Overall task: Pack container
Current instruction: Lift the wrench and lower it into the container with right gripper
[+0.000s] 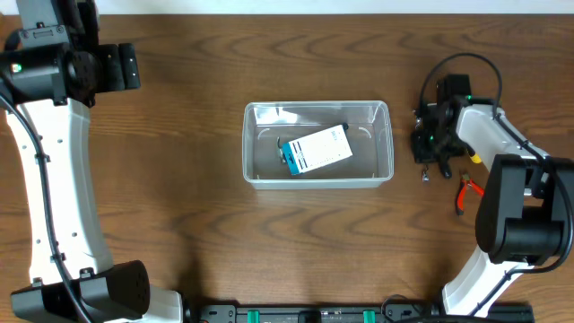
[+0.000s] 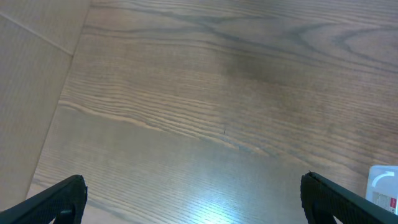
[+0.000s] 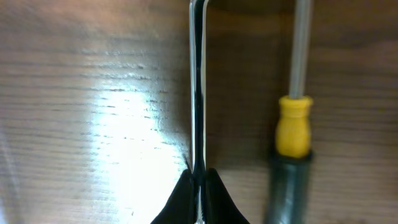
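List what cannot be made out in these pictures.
Overhead: the right gripper hides what it grips; the print on the box in the container is too small.
Right wrist: the thin metal bar and the screwdriver are cut off by the top edge.
Left wrist: a white-and-blue thing is cut off by the right edge.

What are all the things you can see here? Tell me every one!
tub: one, clear, middle of the table
box: one, blue and white, lying inside the tub
pliers: one, red handles, on the table by the right arm
screwdriver: one, yellow and dark handle, on the table beside the rod
metal rod: one, silver, between the right gripper's fingers
table: one, brown wood
left gripper: one, black, open, over bare wood
right gripper: one, black, shut on the metal rod
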### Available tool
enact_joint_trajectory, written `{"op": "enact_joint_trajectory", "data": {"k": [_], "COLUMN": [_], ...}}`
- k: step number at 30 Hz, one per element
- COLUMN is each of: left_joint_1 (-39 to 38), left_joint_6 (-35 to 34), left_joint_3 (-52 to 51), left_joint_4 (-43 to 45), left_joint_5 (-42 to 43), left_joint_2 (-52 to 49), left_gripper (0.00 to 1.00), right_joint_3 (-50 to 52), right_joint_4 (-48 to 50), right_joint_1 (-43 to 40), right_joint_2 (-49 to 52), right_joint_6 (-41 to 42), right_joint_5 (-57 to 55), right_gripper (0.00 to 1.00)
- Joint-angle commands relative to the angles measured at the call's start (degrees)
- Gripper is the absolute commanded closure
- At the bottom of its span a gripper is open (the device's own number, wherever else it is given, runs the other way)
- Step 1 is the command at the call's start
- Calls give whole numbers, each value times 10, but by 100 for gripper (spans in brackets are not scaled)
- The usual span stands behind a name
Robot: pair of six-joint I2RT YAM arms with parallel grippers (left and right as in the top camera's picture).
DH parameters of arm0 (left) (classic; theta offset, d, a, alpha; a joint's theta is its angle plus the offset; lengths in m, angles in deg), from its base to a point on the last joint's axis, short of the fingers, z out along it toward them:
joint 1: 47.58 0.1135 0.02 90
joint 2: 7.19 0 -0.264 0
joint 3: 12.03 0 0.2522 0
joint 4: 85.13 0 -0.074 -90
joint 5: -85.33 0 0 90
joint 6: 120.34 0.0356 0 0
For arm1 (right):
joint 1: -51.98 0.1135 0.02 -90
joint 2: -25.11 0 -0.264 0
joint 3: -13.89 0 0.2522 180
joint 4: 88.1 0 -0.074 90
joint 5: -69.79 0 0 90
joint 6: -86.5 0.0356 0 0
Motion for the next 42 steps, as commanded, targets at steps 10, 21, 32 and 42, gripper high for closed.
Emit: {"op": "enact_joint_trajectory", "data": {"k": [10, 21, 32, 42], "left_joint_1": [3, 3, 3, 3], "left_joint_6": [-3, -3, -3, -3], "left_joint_3": [6, 6, 6, 6], "left_joint_4": [-1, -1, -1, -1], "left_joint_5": [-3, -3, -3, -3], "left_joint_2": [5, 5, 5, 5], "left_gripper": [2, 2, 2, 2], "right_joint_3": [-291, -391, -388, -322], "right_joint_4": [-144, -264, -286, -267], "right_joint_1": [11, 104, 238, 316], "right_joint_2": [-38, -40, -38, -23], "right_joint_6": [-45, -263, -400, -445], "right_joint_5": [40, 175, 156, 97], "right_gripper": [99, 99, 99, 99]}}
